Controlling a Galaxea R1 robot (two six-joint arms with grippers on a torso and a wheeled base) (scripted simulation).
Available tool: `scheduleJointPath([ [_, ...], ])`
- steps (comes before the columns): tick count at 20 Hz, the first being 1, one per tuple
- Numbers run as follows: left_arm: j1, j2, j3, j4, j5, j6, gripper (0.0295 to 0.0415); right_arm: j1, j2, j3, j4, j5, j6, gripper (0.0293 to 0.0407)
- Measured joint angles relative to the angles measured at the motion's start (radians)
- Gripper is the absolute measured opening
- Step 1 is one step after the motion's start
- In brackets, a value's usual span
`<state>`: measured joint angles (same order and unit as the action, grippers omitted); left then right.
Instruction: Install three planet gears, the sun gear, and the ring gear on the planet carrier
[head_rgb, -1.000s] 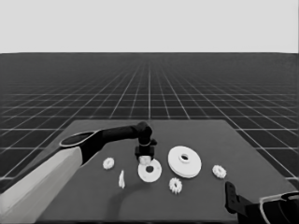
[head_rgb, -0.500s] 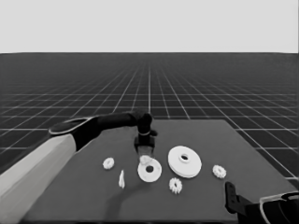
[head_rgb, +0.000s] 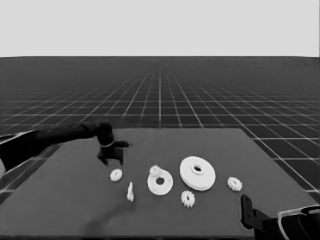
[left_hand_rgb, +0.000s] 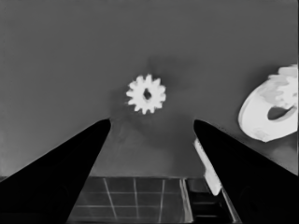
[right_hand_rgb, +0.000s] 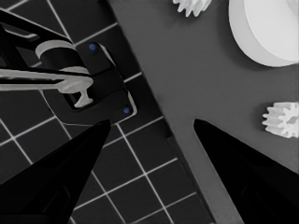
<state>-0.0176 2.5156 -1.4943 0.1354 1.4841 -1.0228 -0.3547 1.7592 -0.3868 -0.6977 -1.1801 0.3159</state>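
Since leaving smaller round part (head_rgb: 160, 183) | left tool (head_rgb: 111, 159) open above gear (head_rgb: 116, 175)

Three cameras on me: one on my head, one on each wrist.

My head camera looks down across the dark table (head_rgb: 75, 200) to the horizon. My left wrist camera faces the tabletop close up, over a small gear (left_hand_rgb: 146, 94) that the head view also shows (head_rgb: 116, 175). My right wrist camera looks at the table's near right corner, sharing the larger round part (right_hand_rgb: 268, 28) with the head view (head_rgb: 198, 173).
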Motion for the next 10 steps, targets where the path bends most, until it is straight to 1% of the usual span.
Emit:
scheduleJointPath([
  [4, 0.000, -0.012, -0.007, -0.002, -0.003, 0.021, 0.0385, 0.000, 0.000, 0.000, 0.000, 0.000, 0.000, 0.0385],
  [5, 0.073, 0.003, -0.045, 0.064, -0.049, 0.039, 0.0385, 0.000, 0.000, 0.000, 0.000, 0.000, 0.000, 0.0385],
  [6, 0.126, 0.017, -0.080, 0.100, -0.079, 0.053, 0.0385, 0.000, 0.000, 0.000, 0.000, 0.000, 0.000, 0.0385],
  [8, 0.170, 0.035, -0.124, 0.130, -0.110, 0.071, 0.0385, 0.000, 0.000, 0.000, 0.000, 0.000, 0.000, 0.0385],
  [10, 0.183, 0.043, -0.141, 0.139, -0.121, 0.078, 0.0385, 0.000, 0.000, 0.000, 0.000, 0.000, 0.000, 0.0385],
])
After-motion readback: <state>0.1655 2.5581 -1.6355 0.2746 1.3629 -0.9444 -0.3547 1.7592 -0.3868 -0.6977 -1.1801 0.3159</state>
